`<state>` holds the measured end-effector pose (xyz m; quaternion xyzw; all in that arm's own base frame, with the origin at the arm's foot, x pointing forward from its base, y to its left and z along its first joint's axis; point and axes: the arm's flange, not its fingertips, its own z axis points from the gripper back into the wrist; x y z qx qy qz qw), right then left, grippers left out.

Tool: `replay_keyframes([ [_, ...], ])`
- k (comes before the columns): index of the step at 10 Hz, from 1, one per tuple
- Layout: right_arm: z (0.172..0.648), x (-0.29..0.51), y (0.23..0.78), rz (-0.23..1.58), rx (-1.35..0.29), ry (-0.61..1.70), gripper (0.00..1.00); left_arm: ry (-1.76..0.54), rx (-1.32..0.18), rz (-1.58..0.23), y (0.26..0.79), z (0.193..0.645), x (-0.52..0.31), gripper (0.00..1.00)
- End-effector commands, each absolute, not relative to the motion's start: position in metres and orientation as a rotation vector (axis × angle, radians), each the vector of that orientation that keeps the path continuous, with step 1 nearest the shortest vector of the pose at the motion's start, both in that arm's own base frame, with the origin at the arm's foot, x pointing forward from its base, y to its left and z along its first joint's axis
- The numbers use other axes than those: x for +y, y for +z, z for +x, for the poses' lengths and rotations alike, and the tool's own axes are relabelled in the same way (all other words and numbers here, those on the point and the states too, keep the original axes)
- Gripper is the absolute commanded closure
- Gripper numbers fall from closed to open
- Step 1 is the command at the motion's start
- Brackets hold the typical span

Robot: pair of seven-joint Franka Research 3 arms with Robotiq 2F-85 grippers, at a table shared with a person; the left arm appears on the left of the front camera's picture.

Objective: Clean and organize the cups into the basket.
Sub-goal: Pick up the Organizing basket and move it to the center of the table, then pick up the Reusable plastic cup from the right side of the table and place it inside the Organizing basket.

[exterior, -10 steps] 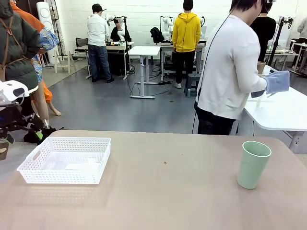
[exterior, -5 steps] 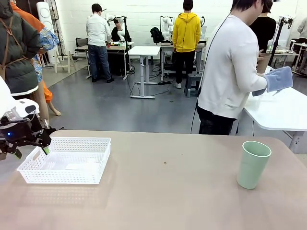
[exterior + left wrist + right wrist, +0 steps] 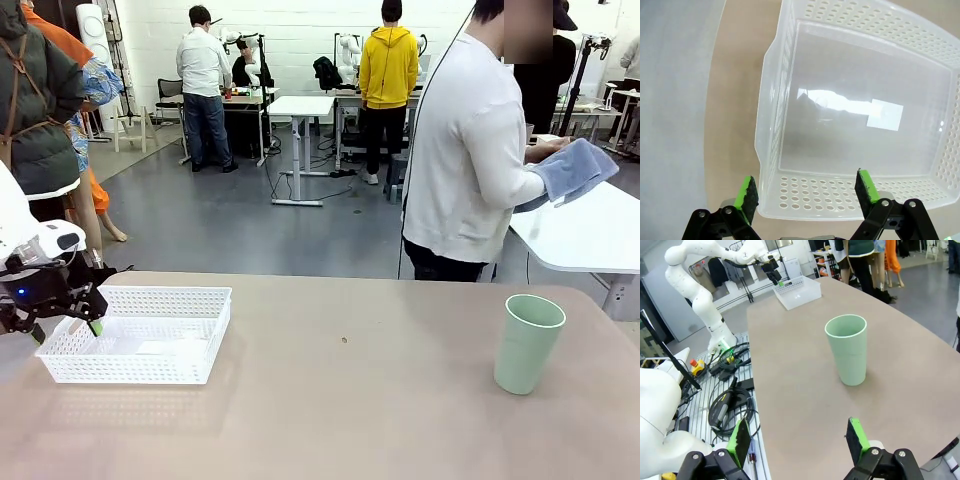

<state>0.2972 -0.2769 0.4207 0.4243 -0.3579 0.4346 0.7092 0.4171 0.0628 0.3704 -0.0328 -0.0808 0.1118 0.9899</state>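
Basket (image 3: 840,197) below left fingers (image 3: 746,192) spread apart, mint cup (image 3: 847,352) upright ahead of right fingers (image 3: 856,437), likewise apart

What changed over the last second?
The left gripper lowered to the left end wall of the white basket, jaws open, nothing held. The person beyond the table kept handling the blue cloth. The basket and the mint cup stayed put.

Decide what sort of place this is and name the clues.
Most likely a robotics lab: a white robot arm at the table, work tables with people behind, and cables by the arm's base.
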Motion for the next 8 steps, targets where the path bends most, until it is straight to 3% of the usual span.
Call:
replay_keyframes([
  [1,0.298,-0.279,0.424,0.955,-0.787,0.958,0.0,0.203,-0.13,-0.067,0.361,0.413,0.066,0.0],
  [4,0.297,-0.277,0.421,0.942,-0.794,0.964,0.0,0.223,-0.15,-0.067,0.366,0.415,0.064,0.0],
  [6,0.315,-0.267,0.407,0.889,-0.824,1.264,0.0,0.223,-0.15,-0.067,0.366,0.415,0.064,0.0],
  [8,0.338,-0.25,0.388,0.851,-0.884,1.363,0.0,0.223,-0.15,-0.067,0.366,0.415,0.064,0.0],
])
